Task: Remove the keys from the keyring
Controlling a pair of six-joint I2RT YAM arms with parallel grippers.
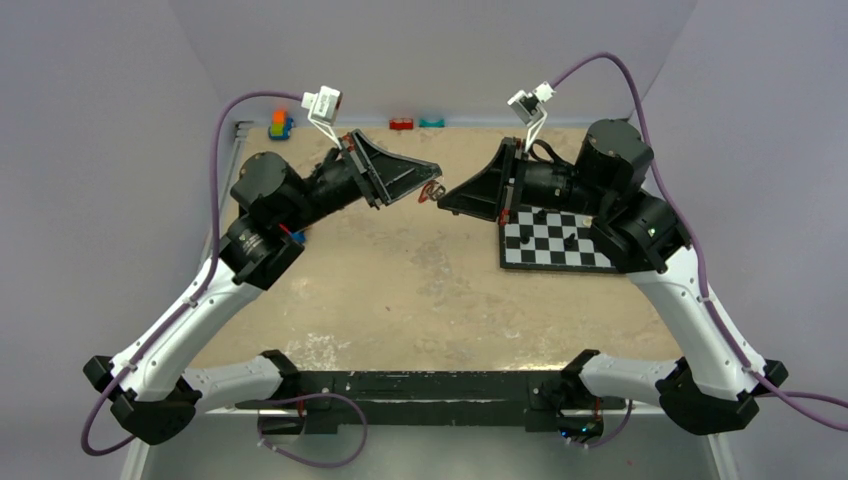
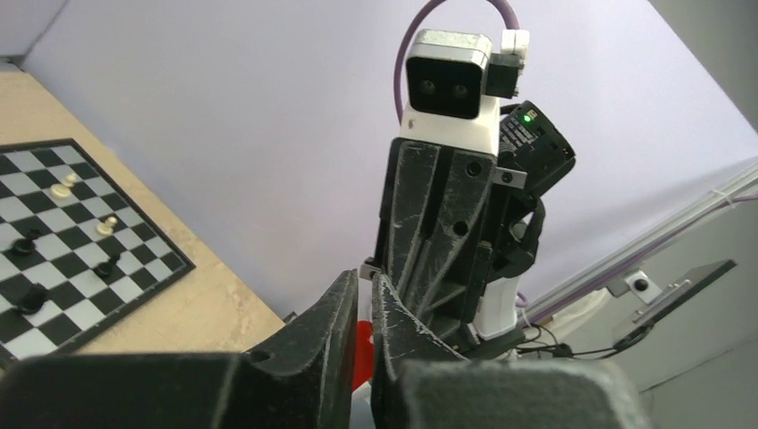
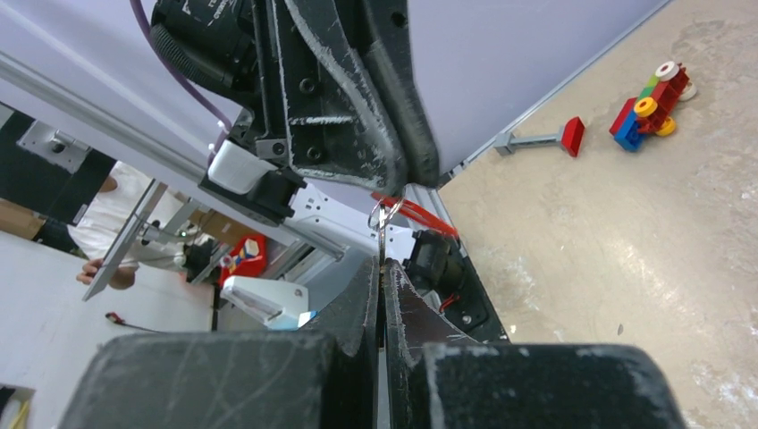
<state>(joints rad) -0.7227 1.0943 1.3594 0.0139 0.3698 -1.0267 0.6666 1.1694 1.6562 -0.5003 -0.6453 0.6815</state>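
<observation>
Meeting over the middle of the sandy bench (image 1: 400, 300) in the top view, the left pincer (image 1: 424, 189) and the right pincer (image 1: 447, 200) point their tips at each other and are almost touching. The keys (image 1: 432, 190) show there only as a small red spot between the two tips. A chessboard (image 1: 548, 245) lies on the right side, partly under the right arm, and a colourful brick toy (image 1: 279, 125) stands at the far left edge by the wall. In the left wrist view the left fingers (image 2: 326, 326) stand almost together with only a thin slit between them. The red head of the keys shows through this slit, but this pincer is opening, not grasping it. The right pincer faces the camera just behind, and white chess pieces (image 2: 64, 186) and black chess pieces (image 2: 31, 298) stand on the board at the left. In the right wrist view the right pincer is clenched on a thin silvery blade that rises straight out of its tips. The keyring (image 3: 384, 213), a small wire loop, hangs free just above these tips. From it the red part hangs off to the right, below the tips of the left pincer. A grey bar with a red end (image 3: 536, 138) lies on the bench by the far wall, near the brick toy.
</observation>
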